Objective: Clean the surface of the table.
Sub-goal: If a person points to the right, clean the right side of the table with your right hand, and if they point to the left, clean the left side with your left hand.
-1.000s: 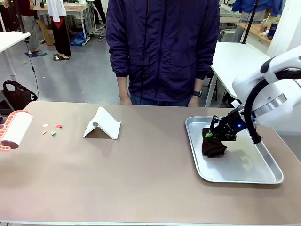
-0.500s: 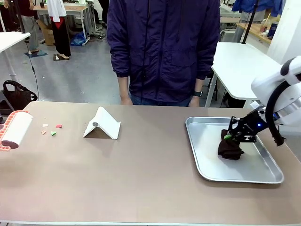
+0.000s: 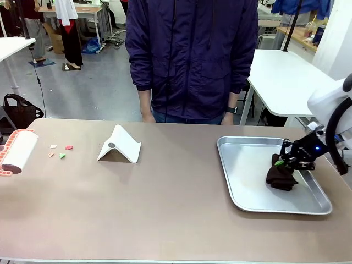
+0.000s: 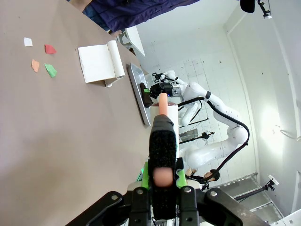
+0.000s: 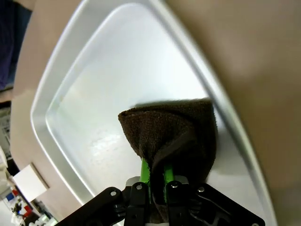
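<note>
Fingers (image 4: 146, 175) of your left gripper (image 4: 162, 180) are clenched on the black-wrapped, coral-pink handle of a lint roller with a white paper roll (image 3: 19, 152). In the front view this roller is at the far left edge of the large brownish-taupe matte counter (image 3: 165, 214); I cannot tell if it touches the top or hangs just above it. Just to the right of it lie a few small paper scraps, red, green, orange and white (image 3: 60, 150), apart from the roll. Further right stands a white folded tent-shaped stand (image 3: 120, 145), and behind the counter is a person in a dark purple jacket (image 3: 192, 60). On the right side lies a shiny rectangular metal tray (image 3: 242, 187). Your right gripper (image 3: 287, 163) is over it, near its right rim. Its fingers (image 5: 144, 175) are closed tight on a dark brown terry cloth (image 3: 281, 179), whose lower end seems to rest on the tray floor.

I judge the cleaning to be near its beginning: both tools are in grip, but the scraps are not yet removed. For the next move you should raise the cloth clear of the tray rim before you carry it to the counter, so that the tray is not dragged. The roller must come down flat and pass over the scraps, well away from the white stand.
</note>
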Controlling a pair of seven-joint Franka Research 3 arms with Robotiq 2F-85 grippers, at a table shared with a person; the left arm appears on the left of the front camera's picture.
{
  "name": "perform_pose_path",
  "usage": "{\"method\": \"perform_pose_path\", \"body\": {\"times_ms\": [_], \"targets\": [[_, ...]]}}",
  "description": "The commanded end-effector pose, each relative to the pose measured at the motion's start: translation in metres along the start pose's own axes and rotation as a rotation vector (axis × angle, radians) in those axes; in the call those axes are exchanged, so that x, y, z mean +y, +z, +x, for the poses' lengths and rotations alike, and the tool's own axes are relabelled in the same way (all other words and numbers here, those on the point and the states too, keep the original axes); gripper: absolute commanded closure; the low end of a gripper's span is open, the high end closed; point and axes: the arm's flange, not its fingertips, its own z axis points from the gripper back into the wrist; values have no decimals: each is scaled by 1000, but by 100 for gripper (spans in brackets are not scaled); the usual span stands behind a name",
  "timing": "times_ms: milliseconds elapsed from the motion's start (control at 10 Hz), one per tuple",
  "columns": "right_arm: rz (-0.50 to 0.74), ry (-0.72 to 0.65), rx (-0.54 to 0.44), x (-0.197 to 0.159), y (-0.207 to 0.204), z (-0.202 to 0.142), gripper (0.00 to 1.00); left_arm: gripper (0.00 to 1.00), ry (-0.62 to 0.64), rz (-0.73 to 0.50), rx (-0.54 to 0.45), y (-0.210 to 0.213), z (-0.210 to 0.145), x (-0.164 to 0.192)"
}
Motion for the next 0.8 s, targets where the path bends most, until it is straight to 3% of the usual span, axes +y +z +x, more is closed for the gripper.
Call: {"method": "perform_pose_path", "body": {"times_ms": [0,400,700], "targets": [[-42,-13,19,-32,13,-4,88,96,-5,-6,1,-1,-1,-4],[234,61,153,-46,33,-9,88,96,-5,-6,1,-1,-1,-4],[657,121,324,-53,62,-12,88,96,-5,-6,1,-1,-1,-4]]}}
